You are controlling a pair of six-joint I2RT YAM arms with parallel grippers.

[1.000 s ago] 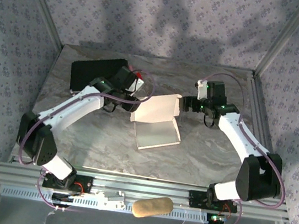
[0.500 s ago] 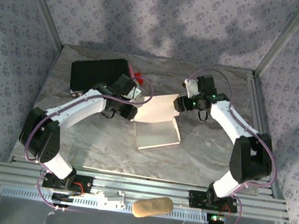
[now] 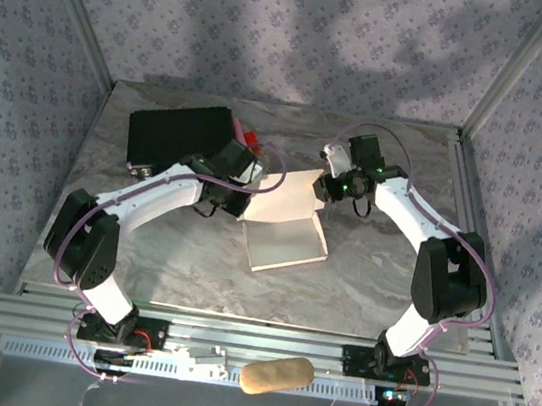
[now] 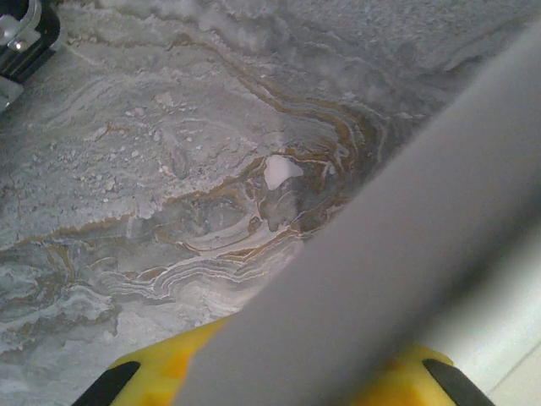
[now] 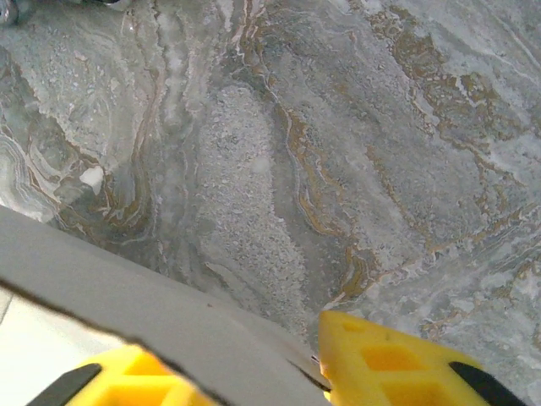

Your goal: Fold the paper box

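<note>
Your left end effector (image 4: 292, 372) and right end effector (image 5: 262, 368) each straddling a flap of the plain white paper box (image 3: 286, 241), clamping unclear

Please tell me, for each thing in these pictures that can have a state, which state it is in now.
paper box: partly folded, base lying flat, back panel lifted.
left gripper: fingers on either side of a box panel; whether it is clamped cannot be told.
right gripper: fingers on either side of a panel edge; whether it grips cannot be told.
black case: closed, lying flat at the far left.
</note>
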